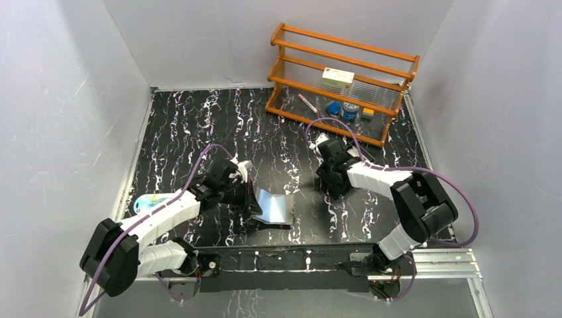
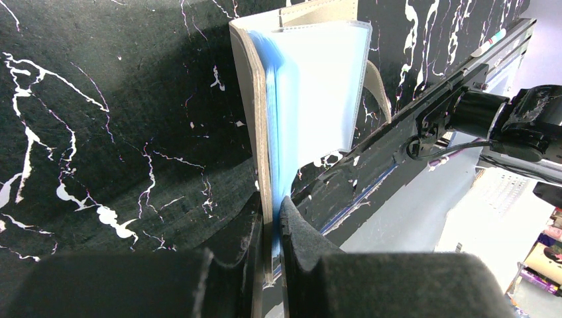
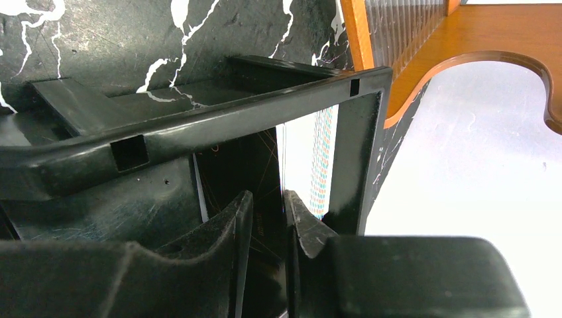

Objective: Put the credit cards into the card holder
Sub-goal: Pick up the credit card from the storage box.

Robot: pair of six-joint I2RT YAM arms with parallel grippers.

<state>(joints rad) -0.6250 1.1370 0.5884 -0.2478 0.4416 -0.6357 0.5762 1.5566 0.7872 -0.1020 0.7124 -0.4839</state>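
The card holder (image 1: 275, 205) is a grey fold-over wallet with bluish clear sleeves, standing open on the black marbled table. My left gripper (image 1: 252, 199) is shut on its grey cover and sleeve edges (image 2: 311, 86), as the left wrist view (image 2: 268, 205) shows. My right gripper (image 1: 329, 179) reaches down into a black box-like tray (image 3: 232, 122). Its fingers (image 3: 268, 199) stand a narrow gap apart around a dark card (image 3: 265, 159) standing on edge. A stack of whitish credit cards with coloured dots (image 3: 323, 159) on the edges stands at the right finger. The tray is mostly hidden under the arm in the top view.
An orange wooden rack (image 1: 341, 79) stands at the back right with a white box (image 1: 337, 77) and small items on it; its foot shows in the right wrist view (image 3: 464, 59). A blue-and-white packet (image 1: 149, 201) lies by the left arm. White walls enclose the table.
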